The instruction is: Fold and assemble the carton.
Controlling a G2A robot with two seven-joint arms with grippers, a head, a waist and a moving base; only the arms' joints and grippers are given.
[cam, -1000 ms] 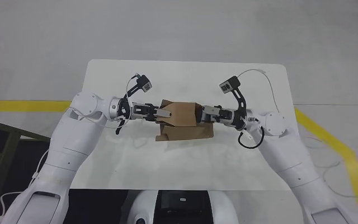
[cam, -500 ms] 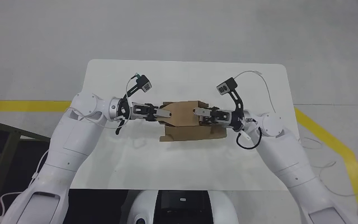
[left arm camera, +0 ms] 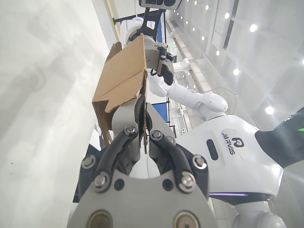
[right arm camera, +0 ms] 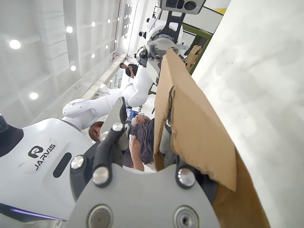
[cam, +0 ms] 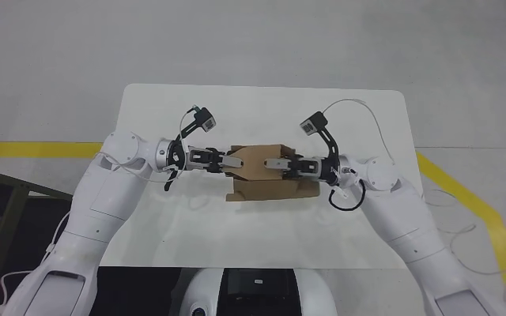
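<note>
A: Top view, mid-frame: carton (cam: 261, 178) half-formed over the table (cam: 158, 229), caught between the two arms. Resting or lifted?

B: Cannot tell. Left wrist view, centre: left gripper (left arm camera: 142, 110) pinching one thin panel edge, jaws pressed tight on the cardboard.

A: And the right gripper (right arm camera: 144, 115)?

B: Partly open, astride the opposite wall near frame centre. One finger (right arm camera: 118, 112) clear on the open side, the other tucked behind the board. No grip there yet.

A: Step in hand, then?

B: Probably squaring the sleeve open, with flaps not yet folded. One flap jutting out just below centre in the top view.

A: Next?

B: Likely closing on that wall, then easing both ends apart to set the creases. Worth keeping the pull level, given the ragged, soft-looking edges.
</note>
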